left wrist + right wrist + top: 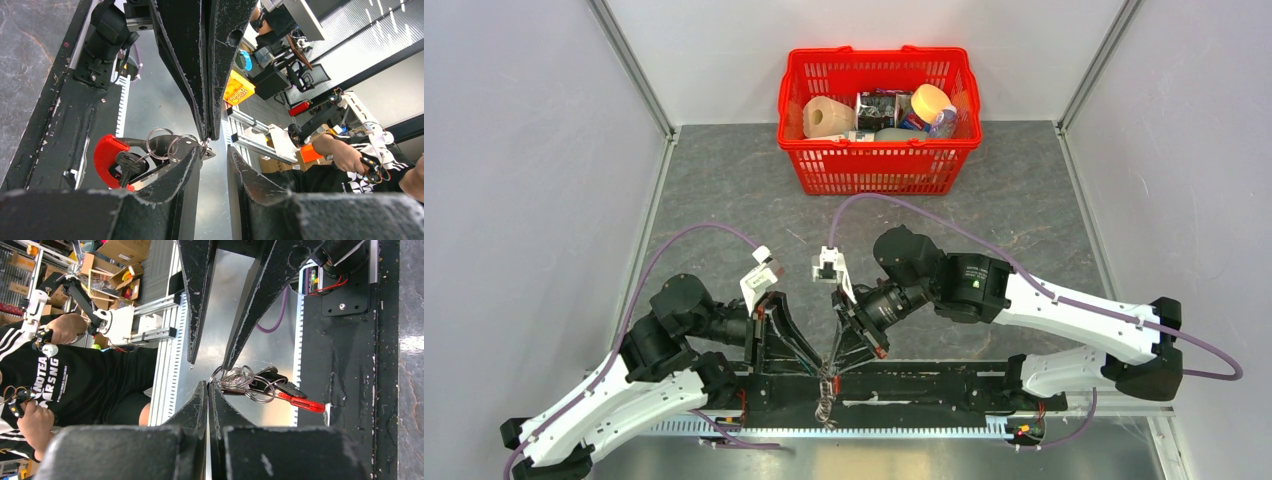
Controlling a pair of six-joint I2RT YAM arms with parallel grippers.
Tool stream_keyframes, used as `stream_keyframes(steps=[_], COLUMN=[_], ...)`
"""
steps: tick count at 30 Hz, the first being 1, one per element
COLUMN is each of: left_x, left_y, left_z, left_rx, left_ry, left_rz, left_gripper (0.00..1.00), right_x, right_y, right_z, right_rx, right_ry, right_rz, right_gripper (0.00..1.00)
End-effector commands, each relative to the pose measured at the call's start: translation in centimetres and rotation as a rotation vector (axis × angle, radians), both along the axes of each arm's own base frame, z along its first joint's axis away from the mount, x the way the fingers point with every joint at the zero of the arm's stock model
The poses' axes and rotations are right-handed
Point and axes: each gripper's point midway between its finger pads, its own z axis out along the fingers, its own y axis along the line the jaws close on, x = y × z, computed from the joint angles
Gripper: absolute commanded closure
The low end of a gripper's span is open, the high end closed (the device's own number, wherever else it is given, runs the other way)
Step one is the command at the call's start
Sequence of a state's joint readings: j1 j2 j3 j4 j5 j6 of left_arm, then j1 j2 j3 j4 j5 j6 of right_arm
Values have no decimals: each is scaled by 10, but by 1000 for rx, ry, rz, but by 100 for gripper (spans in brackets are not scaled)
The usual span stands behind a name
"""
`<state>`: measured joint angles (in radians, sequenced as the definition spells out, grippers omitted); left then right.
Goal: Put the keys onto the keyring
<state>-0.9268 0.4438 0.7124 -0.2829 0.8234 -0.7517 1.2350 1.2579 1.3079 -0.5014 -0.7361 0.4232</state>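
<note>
The keyring (826,400) hangs just past the table's near edge, under both grippers' tips. In the left wrist view its red strap (104,155) curves at the left, with silvery rings (160,145) and a black-headed key (128,163) bunched among them. My right gripper (209,385) is shut, pinching a silvery ring (216,375) of the keyring at its tips; the red strap (300,402) trails off to the right. My left gripper (215,150) stands open, its gap bare. The bunch lies against the outside of one finger (175,175), whose tip touches the ring.
A red basket (874,172) of groceries stands at the far middle of the grey table. The arms' black base rail (944,385) runs along the near edge, with a slotted metal strip on its near side. A person in a black shirt (55,385) shows past the table.
</note>
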Motion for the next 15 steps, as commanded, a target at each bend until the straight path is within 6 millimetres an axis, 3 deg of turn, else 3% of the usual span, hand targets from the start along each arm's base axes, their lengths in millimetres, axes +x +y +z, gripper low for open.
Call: stream_keyframes(steps=[1,15], left_x=[0,0], left_y=[-1,0], left_z=[-1,3], left_rx=[-4,-13], left_ry=[-4,-16], left_rz=[-4,-1], left_gripper=[67,67], right_x=[-6,-4], right_y=[7,9], right_z=[20,14], right_rx=[108,92], right_ry=[-7,-10], right_rz=[44,42], right_gripper=[100,100])
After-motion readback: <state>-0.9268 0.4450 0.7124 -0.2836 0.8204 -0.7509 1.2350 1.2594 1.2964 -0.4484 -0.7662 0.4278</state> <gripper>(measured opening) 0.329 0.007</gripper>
